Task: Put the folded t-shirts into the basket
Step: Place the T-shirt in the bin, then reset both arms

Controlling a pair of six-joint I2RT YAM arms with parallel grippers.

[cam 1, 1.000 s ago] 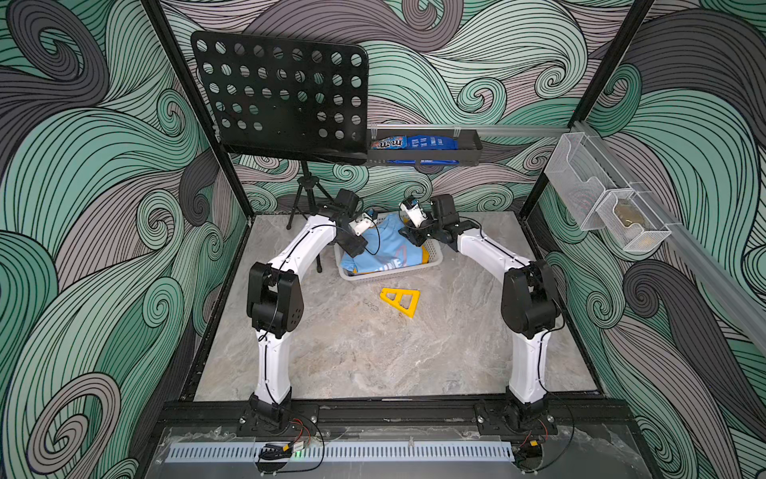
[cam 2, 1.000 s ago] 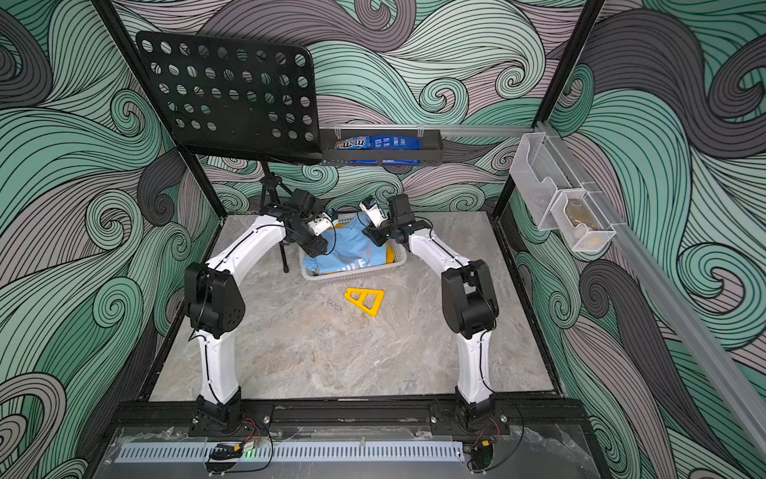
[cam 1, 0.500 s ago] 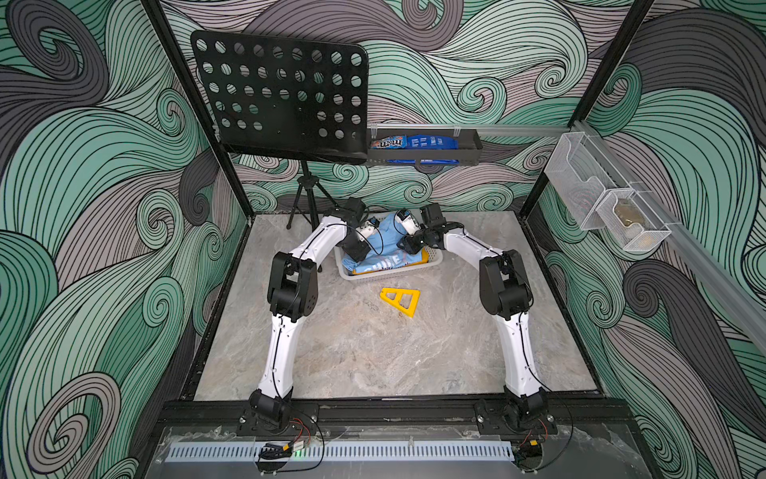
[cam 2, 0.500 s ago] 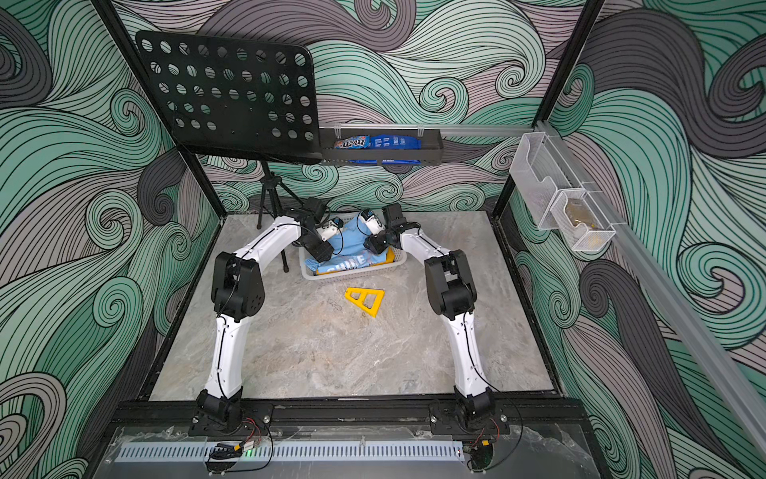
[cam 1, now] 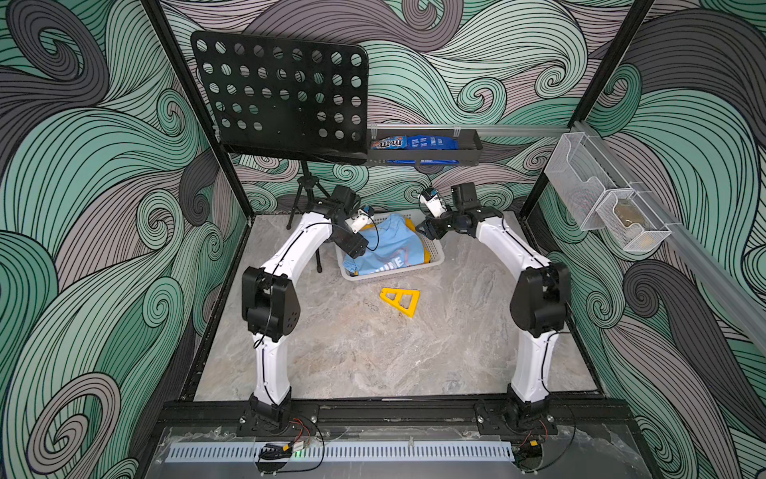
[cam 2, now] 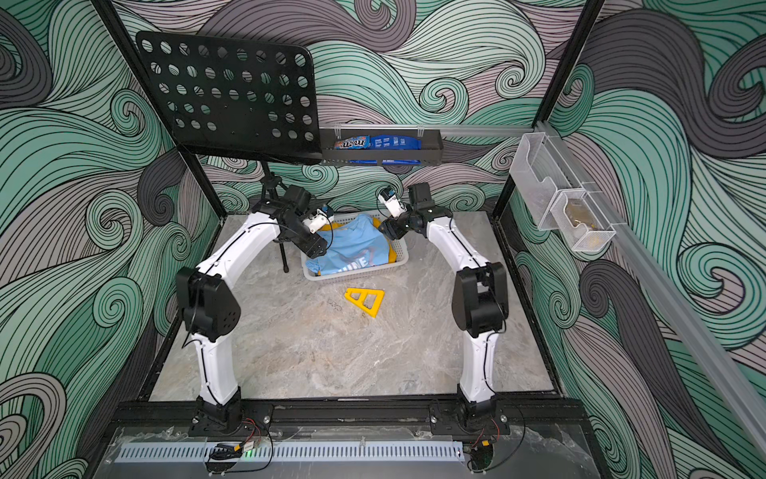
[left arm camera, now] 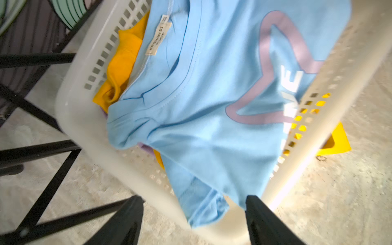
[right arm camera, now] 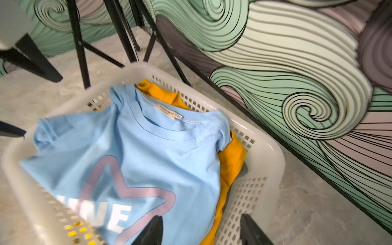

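Letting go: both arms, which a sec ago held the light blue shirt (cam 1: 385, 244) bunched above the basket (cam 1: 434, 248) and then reached low into it, have now drawn back up w/ jaws spread. The shirt has dropped and lies on top of the pile, print up, collar toward the back wall. My reading: this shirt is delivered, and it's prob. the last one, since no shirt is left on the table (cam 1: 373, 352). Only the yellow plastic triangle (cam 1: 401, 300) lies there, and that's no part of the job.

(a) The left gripper (left arm camera: 194, 198): fingers wide apart, pinching nothing. In the left wrist view a loose corner of the blue shirt hangs over the basket's rim and shows in the gap btwn the fingers. Whether it touches either one, can't tell. In a top view the left gripper (cam 1: 355, 250) hovers over the basket's edge on its own arm's side.

(b) The right gripper (right arm camera: 200, 217): fingers also spread, empty. One is over the blue shirt's side edge, the other over the basket's holed wall.

(c) Below the blue shirt: the yellow shirt (right arm camera: 231, 161) pokes out on two sides, w/ a sliver of lilac shirt (left arm camera: 146, 146) under that. The grey shirt can't be made out. Likely next: both arms pull back to their own sides, leaving the shirt as it lies.
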